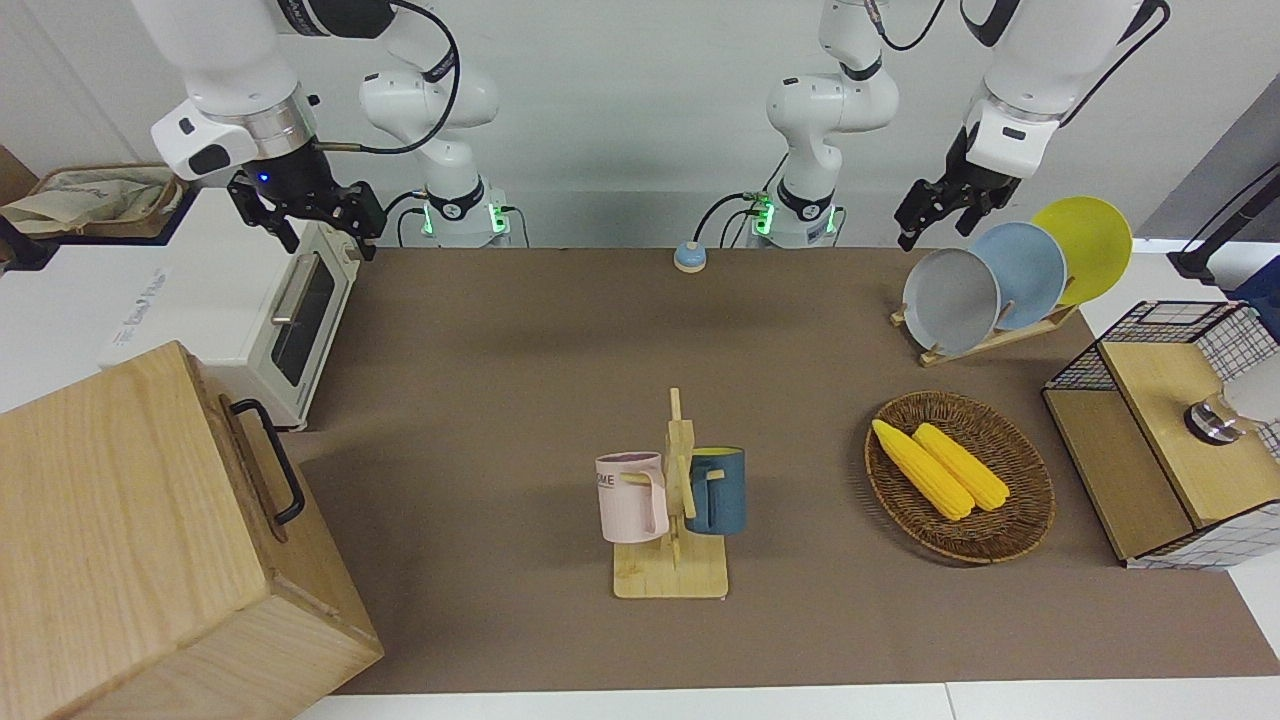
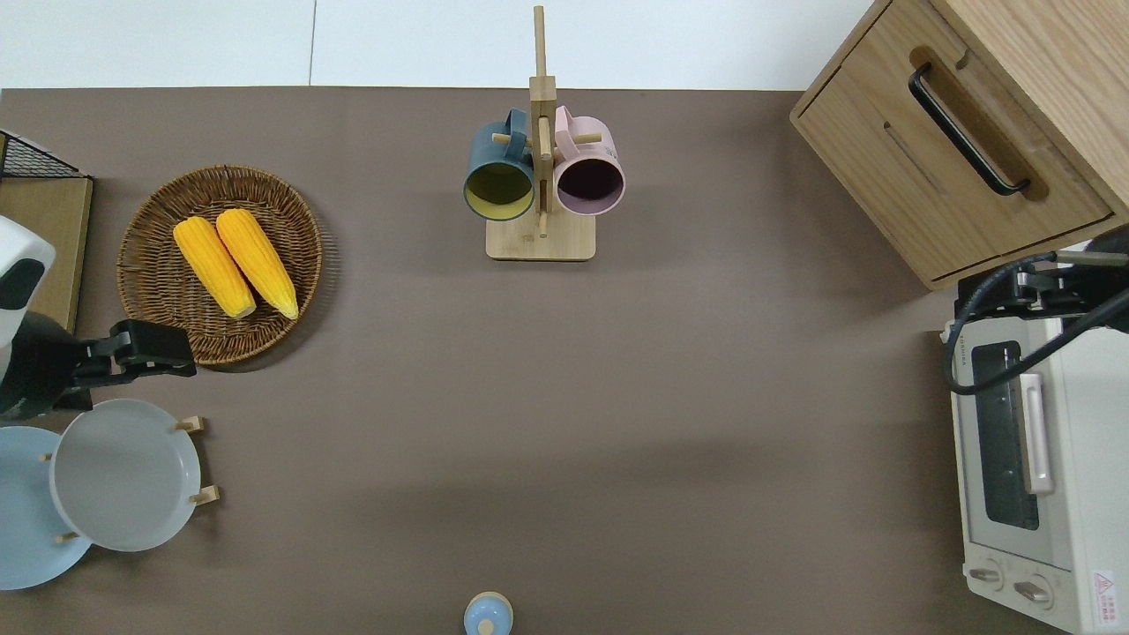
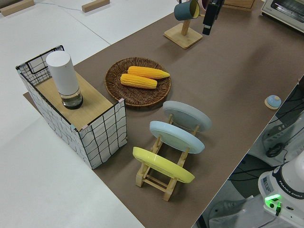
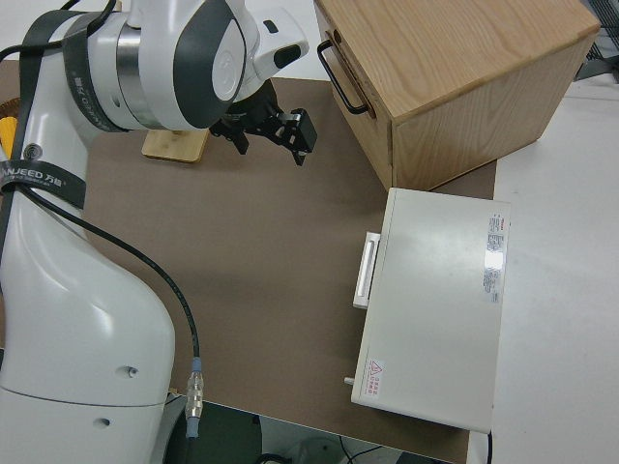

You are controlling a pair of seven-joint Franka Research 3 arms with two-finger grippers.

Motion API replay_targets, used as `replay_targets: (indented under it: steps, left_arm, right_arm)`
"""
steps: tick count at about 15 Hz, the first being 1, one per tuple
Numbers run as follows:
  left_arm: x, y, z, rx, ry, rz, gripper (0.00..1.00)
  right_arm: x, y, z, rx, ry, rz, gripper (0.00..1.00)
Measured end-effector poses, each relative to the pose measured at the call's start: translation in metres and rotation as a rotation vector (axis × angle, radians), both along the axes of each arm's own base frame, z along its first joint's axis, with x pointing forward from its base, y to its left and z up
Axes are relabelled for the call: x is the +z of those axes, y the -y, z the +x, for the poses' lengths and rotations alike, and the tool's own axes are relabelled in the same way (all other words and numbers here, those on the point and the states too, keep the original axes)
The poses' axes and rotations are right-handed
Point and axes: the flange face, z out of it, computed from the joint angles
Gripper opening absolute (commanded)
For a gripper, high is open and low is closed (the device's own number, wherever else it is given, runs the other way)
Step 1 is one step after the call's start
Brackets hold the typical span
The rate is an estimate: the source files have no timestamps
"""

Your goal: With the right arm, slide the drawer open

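The drawer (image 2: 935, 176) sits shut and flush in the pale wooden cabinet (image 1: 110, 510) at the right arm's end of the table. Its black bar handle (image 2: 966, 128) also shows in the front view as the handle (image 1: 270, 460) and in the right side view as the handle (image 4: 343, 82). My right gripper (image 1: 325, 232) hangs open in the air with nothing in it. The overhead view places the right gripper (image 2: 1014, 295) over the toaster oven's end nearest the cabinet, clear of the handle. In the right side view the right gripper (image 4: 271, 143) has its fingers apart. My left arm is parked.
A white toaster oven (image 2: 1032, 459) stands beside the cabinet, nearer to the robots. A mug rack (image 2: 540, 176) holds two mugs mid-table. A wicker basket (image 2: 141, 220) of corn, a plate rack (image 1: 1000, 280) and a wire-and-wood rack (image 1: 1160, 440) fill the left arm's end.
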Motion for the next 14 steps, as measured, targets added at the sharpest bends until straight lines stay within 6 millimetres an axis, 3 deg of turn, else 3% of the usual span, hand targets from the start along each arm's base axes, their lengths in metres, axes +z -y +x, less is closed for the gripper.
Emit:
replay_targets:
  steps: [14]
  left_arm:
    - [0.0, 0.0, 0.0, 0.0, 0.0, 0.0, 0.99]
  right_arm:
    - [-0.0016, -0.0099, 0.0006, 0.022, -0.003, 0.0, 0.983]
